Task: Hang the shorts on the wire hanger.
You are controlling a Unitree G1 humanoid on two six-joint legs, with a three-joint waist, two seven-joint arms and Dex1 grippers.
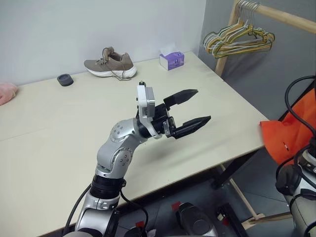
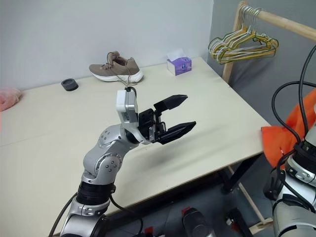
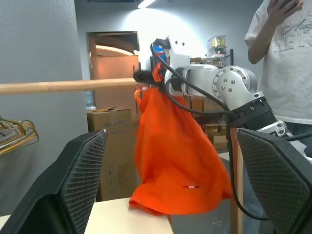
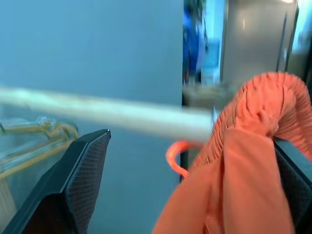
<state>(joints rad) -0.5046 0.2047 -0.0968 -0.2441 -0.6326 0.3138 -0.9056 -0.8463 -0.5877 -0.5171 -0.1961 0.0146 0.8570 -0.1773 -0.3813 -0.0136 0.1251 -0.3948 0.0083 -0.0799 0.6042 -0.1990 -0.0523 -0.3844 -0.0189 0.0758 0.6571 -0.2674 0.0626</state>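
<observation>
The bright orange shorts (image 3: pixel 175 161) hang in a bunch from my right gripper (image 4: pixel 192 141) at the end of the wooden rail (image 3: pixel 68 86), off the table's right edge. Their gathered waistband (image 4: pixel 263 105) is draped over one of that gripper's fingers (image 4: pixel 292 165), and a small orange loop (image 4: pixel 174 155) dangles between the two. The fingers stand far apart, open. My left gripper (image 1: pixel 192 106) hovers above the middle of the table (image 1: pixel 59 128), open and empty, pointing right toward the shorts (image 1: pixel 291 133). The wire hangers are on the rail.
A bunch of yellow, green and white hangers (image 1: pixel 237 42) hangs on the rail (image 1: pixel 286 17) at the back right. A brown shoe (image 1: pixel 111 64), a purple tissue box (image 1: pixel 172 60), a black disc (image 1: pixel 64 79) and a pink cloth (image 1: pixel 6 92) lie along the table's far side. A person (image 3: pixel 282 58) stands behind my right arm.
</observation>
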